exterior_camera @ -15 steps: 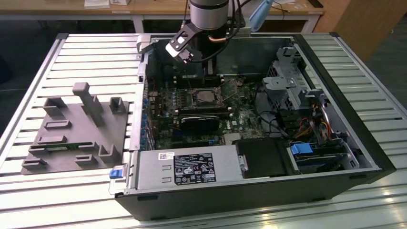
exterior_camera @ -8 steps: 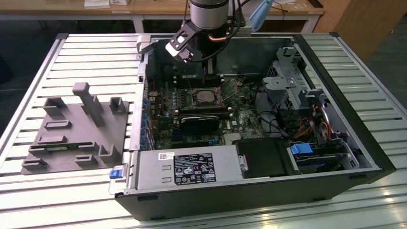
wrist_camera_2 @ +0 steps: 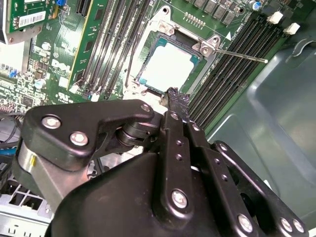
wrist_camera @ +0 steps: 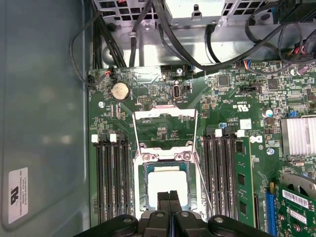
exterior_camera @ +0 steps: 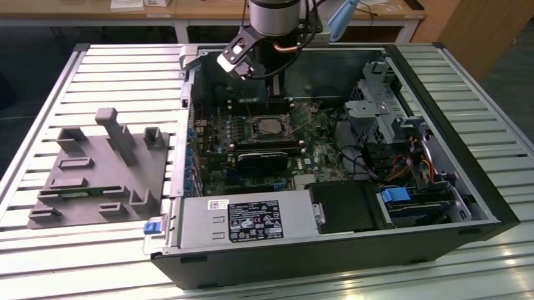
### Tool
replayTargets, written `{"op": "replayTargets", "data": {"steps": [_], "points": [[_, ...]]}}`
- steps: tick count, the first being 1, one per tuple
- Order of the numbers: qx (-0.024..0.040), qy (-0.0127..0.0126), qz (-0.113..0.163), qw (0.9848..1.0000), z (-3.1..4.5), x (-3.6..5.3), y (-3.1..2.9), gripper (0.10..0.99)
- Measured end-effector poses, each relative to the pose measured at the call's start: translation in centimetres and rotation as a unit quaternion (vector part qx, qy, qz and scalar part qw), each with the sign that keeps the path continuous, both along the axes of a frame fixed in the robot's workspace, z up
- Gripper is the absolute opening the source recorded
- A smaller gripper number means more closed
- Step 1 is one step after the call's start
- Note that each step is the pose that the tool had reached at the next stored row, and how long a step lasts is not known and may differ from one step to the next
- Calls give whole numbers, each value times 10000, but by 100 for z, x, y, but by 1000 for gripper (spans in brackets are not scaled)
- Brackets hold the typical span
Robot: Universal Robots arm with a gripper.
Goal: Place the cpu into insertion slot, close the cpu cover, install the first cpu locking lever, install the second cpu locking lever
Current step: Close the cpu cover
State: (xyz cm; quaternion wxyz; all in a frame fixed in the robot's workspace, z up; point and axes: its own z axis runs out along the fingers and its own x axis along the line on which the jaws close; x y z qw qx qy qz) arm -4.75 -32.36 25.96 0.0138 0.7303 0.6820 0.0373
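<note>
The cpu (wrist_camera: 167,186), a pale silver square, lies in the insertion slot (wrist_camera: 143,197) on the green motherboard; it also shows in the second wrist view (wrist_camera_2: 167,66) and the exterior view (exterior_camera: 267,128). The cpu cover (wrist_camera: 165,114), a thin silver frame with a square window, is swung open away from the slot. Two thin wire locking levers (wrist_camera: 131,143) (wrist_camera: 198,148) run along the cover's sides, and one lever (wrist_camera_2: 242,55) sticks out over the memory slots. My gripper (wrist_camera: 169,201) hovers just above the chip's near edge, fingers (wrist_camera_2: 173,95) shut with nothing between them. In the exterior view the gripper (exterior_camera: 273,95) hangs over the slot.
Long black memory slots (wrist_camera: 111,182) (wrist_camera: 224,173) flank the socket. A silver coin battery (exterior_camera: 260,161) sits near it. Cables (wrist_camera: 197,59), a drive cage (exterior_camera: 384,106) and the power supply (exterior_camera: 250,222) crowd the case. A grey fixture block (exterior_camera: 96,172) lies on the slatted table.
</note>
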Motion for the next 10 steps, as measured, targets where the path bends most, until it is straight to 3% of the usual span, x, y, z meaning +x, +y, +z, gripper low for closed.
{"op": "replayTargets", "data": {"steps": [4,10], "points": [[-1,1,0,10000,1,33,0,106],[0,0,0,10000,0,149,1,106]]}}
